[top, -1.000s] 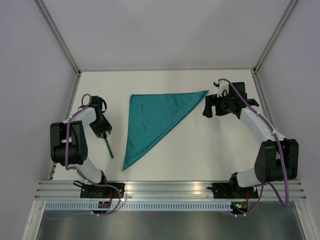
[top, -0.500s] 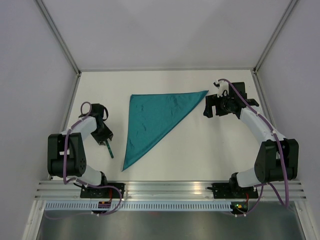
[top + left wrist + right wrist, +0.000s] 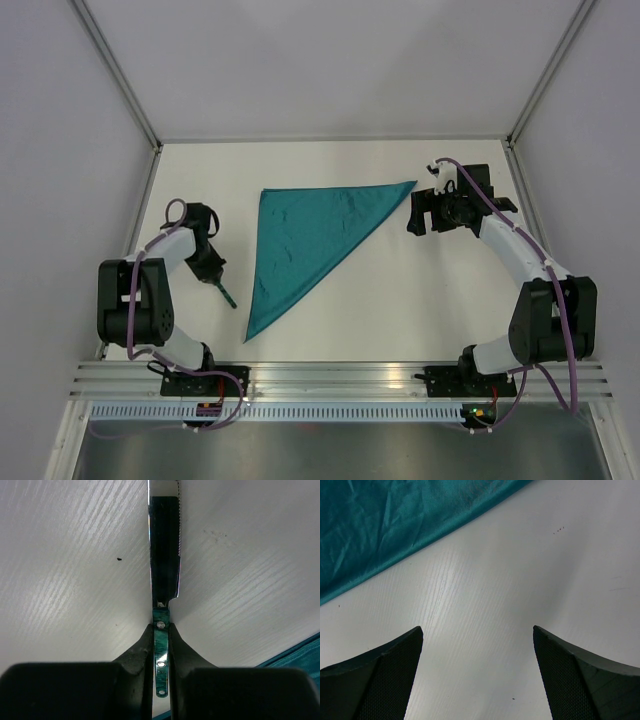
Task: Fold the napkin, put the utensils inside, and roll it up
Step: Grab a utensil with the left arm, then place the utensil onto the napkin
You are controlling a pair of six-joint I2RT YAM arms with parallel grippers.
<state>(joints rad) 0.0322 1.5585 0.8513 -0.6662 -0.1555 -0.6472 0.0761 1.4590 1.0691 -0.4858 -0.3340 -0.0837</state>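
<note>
Teal, softly creased cloth, the napkin (image 3: 300,240) is lying as a triangle on the desk (image 3: 400,300), while the left wrist view is showing the left hand (image 3: 161,632) pinching a serrated metal knife (image 3: 164,545) by its riveted handle, the right hand (image 3: 477,632) gaping open near the cloth's corner.

White table (image 3: 400,300), pale grey walls (image 3: 330,60)

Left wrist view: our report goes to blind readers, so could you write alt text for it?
The left tool grips a knife by its teal riveted handle, the serrated blade pointing straight away over the white table. A strip of the teal napkin shows at the lower right edge.
</note>
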